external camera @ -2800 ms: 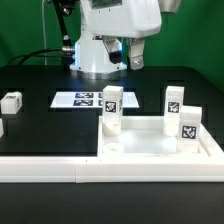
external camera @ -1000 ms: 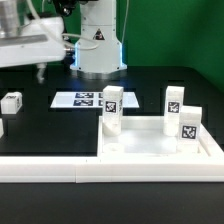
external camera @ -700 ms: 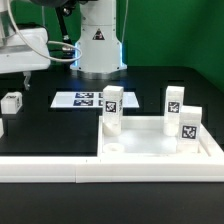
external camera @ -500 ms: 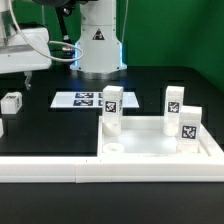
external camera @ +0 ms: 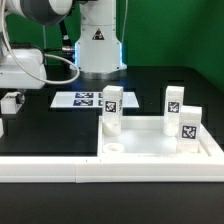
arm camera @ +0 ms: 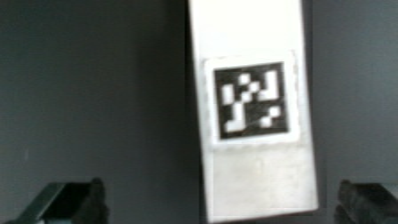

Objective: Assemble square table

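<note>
End effector (arm camera: 215, 203) open over loose leg (arm camera: 251, 110): center jaws on its long sides, drop straight, then close.

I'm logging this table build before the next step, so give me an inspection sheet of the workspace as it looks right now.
Surface: black table, a long white border rail along its near edge.
Job's things: square tabletop at the exterior view's right, three leg blocks standing in it; a fourth leg block lies loose at the exterior view's left, directly under the gripper in the wrist view.
Clutter: nothing seen.
Gripper: the gripper is open, fingers either side of the loose leg, not touching.
Cables: black cables run by the robot base.
Surroundings: marker board, green backdrop.
</note>
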You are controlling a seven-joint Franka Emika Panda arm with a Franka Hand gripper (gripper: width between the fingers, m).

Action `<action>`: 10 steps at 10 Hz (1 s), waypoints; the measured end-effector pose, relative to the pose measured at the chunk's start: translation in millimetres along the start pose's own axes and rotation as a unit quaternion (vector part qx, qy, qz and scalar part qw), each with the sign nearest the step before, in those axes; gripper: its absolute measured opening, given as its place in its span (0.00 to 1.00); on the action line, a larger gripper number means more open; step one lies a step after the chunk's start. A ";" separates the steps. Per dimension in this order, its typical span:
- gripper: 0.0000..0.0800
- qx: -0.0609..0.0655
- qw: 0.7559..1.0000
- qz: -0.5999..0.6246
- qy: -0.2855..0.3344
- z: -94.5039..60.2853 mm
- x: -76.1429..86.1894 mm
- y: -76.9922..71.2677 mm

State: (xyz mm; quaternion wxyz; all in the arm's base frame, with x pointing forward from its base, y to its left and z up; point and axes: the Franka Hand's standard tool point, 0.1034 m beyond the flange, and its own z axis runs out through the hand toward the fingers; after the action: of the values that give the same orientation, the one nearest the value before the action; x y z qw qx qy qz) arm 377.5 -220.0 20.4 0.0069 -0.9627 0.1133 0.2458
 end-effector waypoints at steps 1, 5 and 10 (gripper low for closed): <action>0.81 0.010 0.998 0.015 -0.052 -8.1 3.6 -6.7; 0.81 0.029 0.984 0.026 -0.176 -0.2 -10.9 -12.7; 0.81 0.036 0.981 0.043 -0.187 28.6 -26.6 5.2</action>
State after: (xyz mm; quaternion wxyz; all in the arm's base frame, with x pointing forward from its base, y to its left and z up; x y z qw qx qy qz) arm 340.2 -217.3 8.1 0.0521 -0.8933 0.1597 0.4169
